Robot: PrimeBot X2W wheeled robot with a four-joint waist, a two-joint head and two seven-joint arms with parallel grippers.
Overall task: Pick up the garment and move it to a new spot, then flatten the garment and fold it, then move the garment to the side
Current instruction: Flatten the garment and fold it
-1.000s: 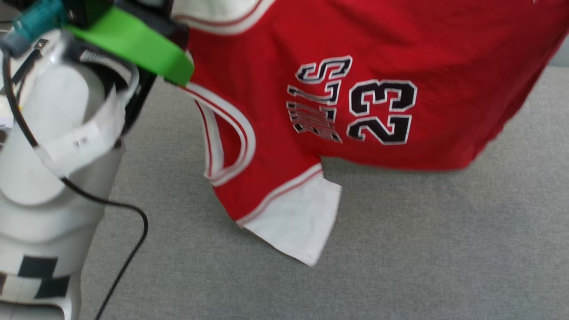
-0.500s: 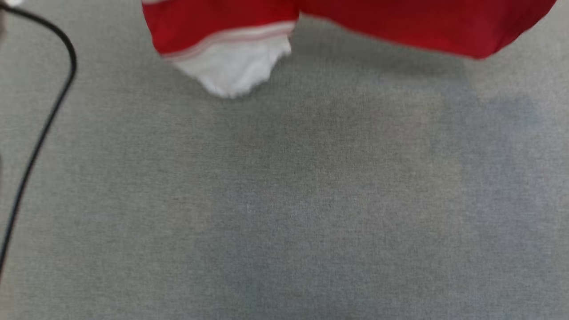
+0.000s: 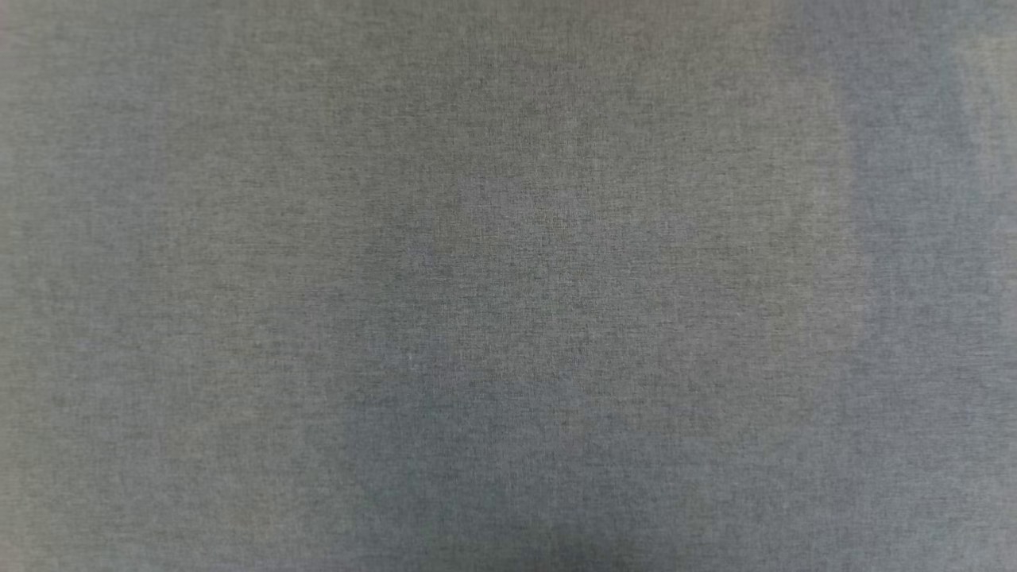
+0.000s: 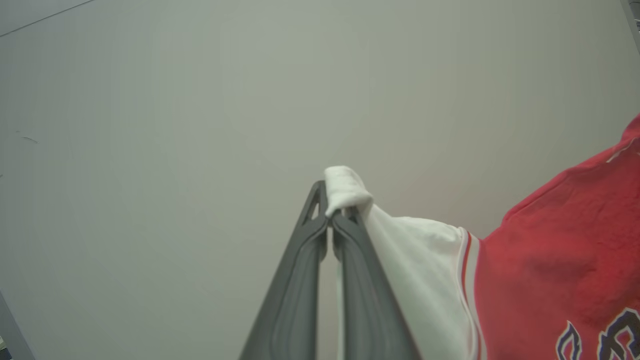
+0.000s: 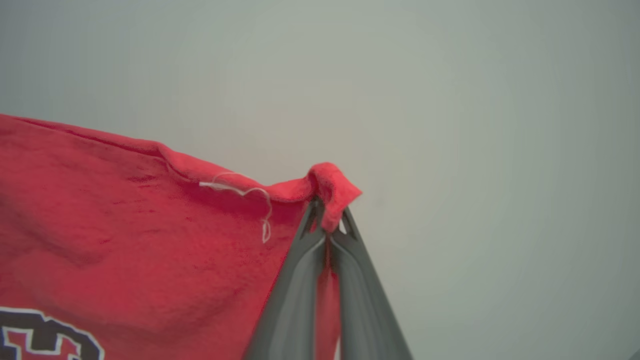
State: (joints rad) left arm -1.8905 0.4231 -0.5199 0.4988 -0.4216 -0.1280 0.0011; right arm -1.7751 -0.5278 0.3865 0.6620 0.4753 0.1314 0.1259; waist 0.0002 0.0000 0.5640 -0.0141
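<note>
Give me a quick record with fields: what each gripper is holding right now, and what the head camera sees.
garment: red jersey, gripped at two places
left gripper: shut on bunched white sleeve
right gripper: shut on red edge
loose thread: white, beside right grip
head view: gray surface

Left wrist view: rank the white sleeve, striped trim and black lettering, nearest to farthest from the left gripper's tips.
1. white sleeve, pinched in the left gripper.
2. striped trim, right of the sleeve.
3. black lettering, lower right corner, on the red garment.
</note>
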